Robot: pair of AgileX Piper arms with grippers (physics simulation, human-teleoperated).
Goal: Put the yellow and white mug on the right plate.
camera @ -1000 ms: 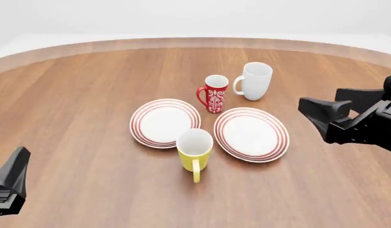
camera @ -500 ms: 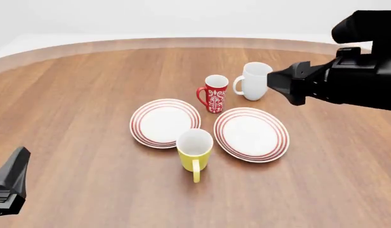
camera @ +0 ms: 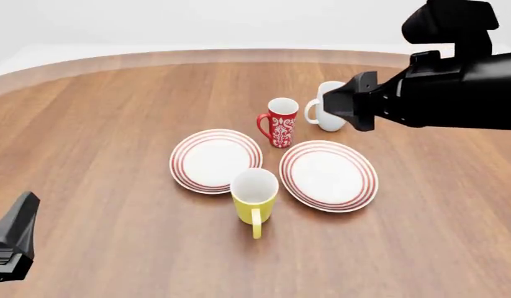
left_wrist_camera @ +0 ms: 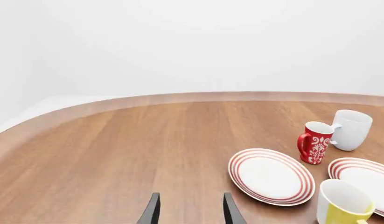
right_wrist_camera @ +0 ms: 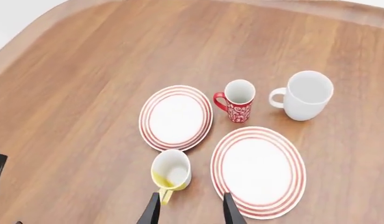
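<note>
The yellow and white mug (camera: 255,197) stands upright on the table between the two plates' near edges, with its handle toward the near side. It also shows in the right wrist view (right_wrist_camera: 171,170) and the left wrist view (left_wrist_camera: 344,205). The right plate (camera: 328,176) lies just right of it and carries nothing; it also shows in the right wrist view (right_wrist_camera: 258,171). My right gripper (camera: 344,107) is raised high above the table, beyond the right plate. Its fingers (right_wrist_camera: 152,211) are apart and hold nothing. My left gripper (camera: 11,239) is at the near left, open (left_wrist_camera: 190,213) and empty.
The left look-alike plate (camera: 215,160) lies left of the mug. A slim red patterned mug (camera: 280,122) stands behind the plates. A taller white mug (camera: 323,115) stands right of it, partly hidden by my right arm. The table's curved far edge (camera: 238,56) runs behind.
My right arm has risen and swung left and forward, now covering part of the white mug in the front view. The left arm, mugs and plates have not moved.
</note>
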